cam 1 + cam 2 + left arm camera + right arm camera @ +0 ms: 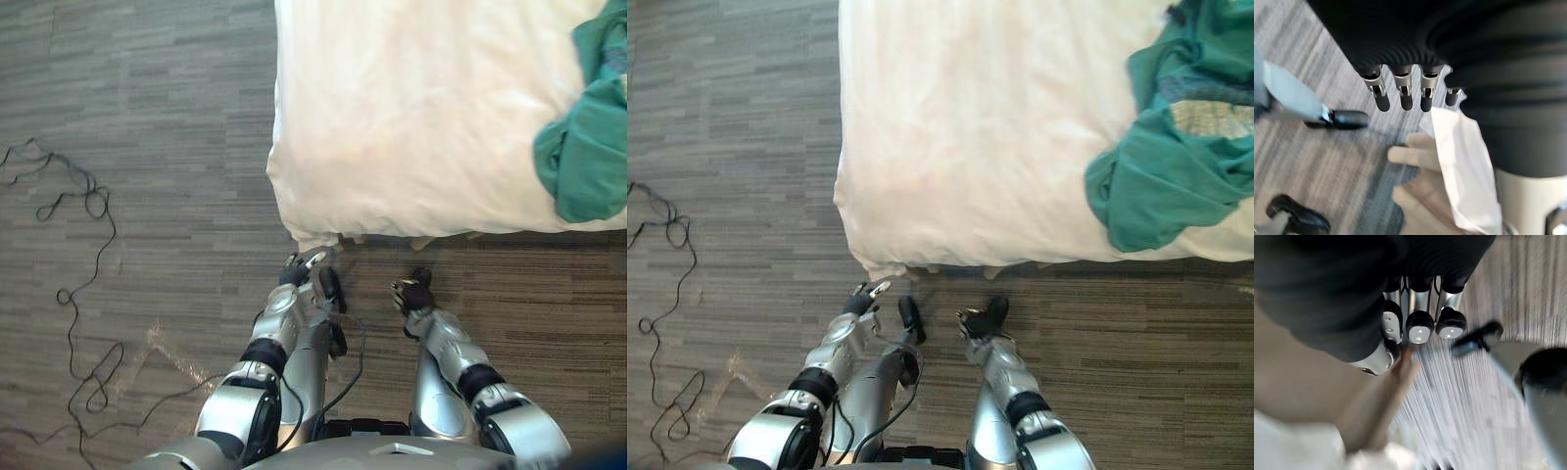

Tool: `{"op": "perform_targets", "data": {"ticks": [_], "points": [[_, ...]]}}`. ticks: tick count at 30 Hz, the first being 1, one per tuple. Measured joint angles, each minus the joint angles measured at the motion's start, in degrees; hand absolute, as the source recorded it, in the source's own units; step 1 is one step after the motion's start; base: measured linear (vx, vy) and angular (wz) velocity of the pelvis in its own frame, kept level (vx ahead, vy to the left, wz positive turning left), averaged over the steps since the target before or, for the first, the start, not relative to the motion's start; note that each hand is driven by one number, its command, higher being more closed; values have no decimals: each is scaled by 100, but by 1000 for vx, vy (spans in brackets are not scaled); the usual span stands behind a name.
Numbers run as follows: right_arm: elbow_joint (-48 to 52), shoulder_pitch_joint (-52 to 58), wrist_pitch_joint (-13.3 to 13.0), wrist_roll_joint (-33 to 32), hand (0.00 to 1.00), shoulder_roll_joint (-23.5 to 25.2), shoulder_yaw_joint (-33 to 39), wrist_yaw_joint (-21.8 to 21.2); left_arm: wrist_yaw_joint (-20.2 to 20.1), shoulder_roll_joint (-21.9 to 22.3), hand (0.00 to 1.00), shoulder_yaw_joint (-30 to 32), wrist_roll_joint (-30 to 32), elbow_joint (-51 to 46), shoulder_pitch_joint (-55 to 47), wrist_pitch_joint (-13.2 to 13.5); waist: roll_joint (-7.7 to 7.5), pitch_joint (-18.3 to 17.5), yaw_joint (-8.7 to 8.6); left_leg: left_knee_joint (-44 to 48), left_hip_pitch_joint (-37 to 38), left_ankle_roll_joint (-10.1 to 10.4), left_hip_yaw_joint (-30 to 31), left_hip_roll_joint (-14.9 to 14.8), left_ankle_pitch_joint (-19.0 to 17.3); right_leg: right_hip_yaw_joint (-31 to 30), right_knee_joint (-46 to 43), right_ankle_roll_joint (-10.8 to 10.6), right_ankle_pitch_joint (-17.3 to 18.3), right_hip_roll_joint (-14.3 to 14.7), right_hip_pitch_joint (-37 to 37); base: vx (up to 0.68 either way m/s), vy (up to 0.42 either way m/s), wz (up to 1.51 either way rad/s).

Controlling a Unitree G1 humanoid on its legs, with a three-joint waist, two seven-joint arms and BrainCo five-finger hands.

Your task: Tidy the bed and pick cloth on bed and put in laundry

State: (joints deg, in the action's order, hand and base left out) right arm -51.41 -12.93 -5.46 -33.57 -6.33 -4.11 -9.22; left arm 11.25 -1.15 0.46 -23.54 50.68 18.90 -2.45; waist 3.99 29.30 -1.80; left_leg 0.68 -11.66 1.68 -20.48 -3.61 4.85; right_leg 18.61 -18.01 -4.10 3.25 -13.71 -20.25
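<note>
Nearest: left hand [299,266] and right hand [411,292], both low over the floor [147,196], just short of the bed [392,117] foot edge, apart from each other and not touching the bed. Left hand, per left wrist view: fingers [1406,95] approx. straight, side by side in a row, tips pointing away from the wrist; nothing held. White sheet corner [1464,161] hangs just past those fingers, w/ a beige part under it; contact betw. fingers and sheet cannot be told. Right hand, per right wrist view: fingers [1419,328] bent inward, pads turned back toward the wrist; nothing in the grasp. Floor: grey striped carpet, running under the bed on the near side and along its left side. Next out: bed, covered w/ a white sheet, mostly smooth, w/ its near-left corner overhanging the floor in front of the left hand. Farthest: green cloth [1166,176], i.e. the task item, lying crumpled on the bed at the far right, one lobe reaching close to the near edge, rest bunched up toward the right side. Pale patterned patch [1205,117] shows in its folds. Cloth is well apart from both hands.
</note>
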Motion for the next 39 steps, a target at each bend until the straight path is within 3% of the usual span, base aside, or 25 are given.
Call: {"op": "perform_targets", "data": {"ticks": [4, 6, 7, 11, 16, 19, 21, 23, 26, 28, 30, 31, 32, 34, 37, 39], "points": [[115, 780, -416, -114, 100, -129, 451, -377, -165, -252, 0, -43, 109, -240, -905, -112, -218, -173, -69, 55, 773, 42, -117, -83, -240, -46, 317, -33, -55, 182, 851, 122, -15, -24], [294, 1356, -608, -283, 100, -161, 589, -690, -271, -305, 0, -47, 298, -264, -1329, -261, -261, -590, -117, 44, 1004, 58, -143, -113, -348, -46, 531, -57, -82, 261, 1165, 190, 11, -11], [723, 1777, -784, -467, 100, -153, 572, -1028, -357, -370, 0, -46, 305, -393, -1629, -416, -288, -861, -147, 6, 1210, 78, -186, -134, -415, -45, 697, -80, -111, 314, 1421, 198, 14, -12], [2266, 2508, -897, -682, 100, -96, 344, -1724, -522, -485, 0, -37, 517, -682, -2147, -735, -297, -1303, -202, -230, 1640, 110, -253, -120, -449, -29, 1062, -139, -188, 397, 1872, 146, 31, -11], [3527, 2652, -748, -686, 100, 4, 58, -2675, -764, -496, 0, -78, 785, -848, -2588, -1008, -371, -1546, -154, -378, 1917, 110, -140, -93, -452, 111, 1451, -179, -304, 439, 2321, 48, 24, 13], [3998, 2574, -386, -689, 100, 65, -282, -3146, -893, -546, 0, -269, 971, -901, -2797, -1049, -386, -1669, -9, -446, 2119, 109, -33, -42, -452, 201, 1577, -188, -323, 434, 2607, 11, 24, 18], [4104, 2453, -142, -738, 100, 65, -570, -3213, -909, -569, 0, -274, 969, -890, -2839, -1013, -367, -1688, 36, -413, 2157, 92, 51, -34, -465, 262, 1576, -184, -320, 413, 2703, -15, 19, 17], [4135, 2252, 108, -917, 100, 66, -826, -3213, -926, -571, 0, -333, 962, -901, -2823, -926, -337, -1669, 106, -90, 2036, 58, 54, -51, -624, 259, 1451, -156, -299, 360, 2668, -34, 28, 4], [4141, 1635, 392, -1139, 100, 3, -1143, -3042, -916, -524, 0, -507, 913, -879, -2673, -837, -127, -1459, 138, 782, 1599, -34, 91, -103, -1024, 225, 859, -160, -98, 155, 2349, -117, 49, -1], [4136, 843, 521, -1389, 100, -69, -1272, -2864, -868, -498, 0, -556, 823, -865, -2396, -833, -26, -1132, 137, 1076, 1195, -26, 52, -79, -1178, 62, 317, -206, 139, -52, 1815, -253, 49, -12], [4131, -648, 703, -1963, 100, 139, -1261, -2372, -783, -467, 0, -621, 493, -840, -1778, -761, 48, -570, 131, 1143, 387, -1, 35, 77, -1153, -110, -131, -253, 125, -284, 728, -309, 30, -5], [4131, -880, 712, -2029, 100, 204, -1220, -2295, -748, -453, 0, -620, 427, -839, -1662, -730, 56, -512, 139, 1143, 184, 6, 22, 84, -1131, -138, -208, -235, 101, -300, 519, -244, 12, 5], [4114, -1472, 709, -2182, 100, 412, -1127, -2083, -674, -399, 0, -530, 265, -839, -1364, -636, 36, -375, 235, 1153, -422, 23, -68, 81, -1024, -213, -443, -188, 79, -362, -203, -162, -37, 18], [4074, -2161, 688, -2423, 100, 587, -1069, -1750, -556, -147, 0, -159, -29, -854, -844, -420, -6, 64, 282, 1322, -1013, 44, -123, -17, -884, -220, -616, -80, 59, -349, -852, -110, -130, 17], [4082, -2298, 528, -2567, 100, 693, -1154, -1482, -432, 66, 0, 88, -293, -846, -636, -225, -15, 134, 291, 1742, -1599, -90, -136, -294, -729, -239, -756, 127, -29, -179, -1353, 15, -98, -20], [4083, -2298, 228, -2595, 100, 747, -1071, -1189, -329, 217, 0, 366, -303, -833, -313, -114, -33, 150, 231, 2122, -2037, -197, -174, -431, -785, -301, -1141, 285, 42, -174, -1808, 89, -82, -5]]}}
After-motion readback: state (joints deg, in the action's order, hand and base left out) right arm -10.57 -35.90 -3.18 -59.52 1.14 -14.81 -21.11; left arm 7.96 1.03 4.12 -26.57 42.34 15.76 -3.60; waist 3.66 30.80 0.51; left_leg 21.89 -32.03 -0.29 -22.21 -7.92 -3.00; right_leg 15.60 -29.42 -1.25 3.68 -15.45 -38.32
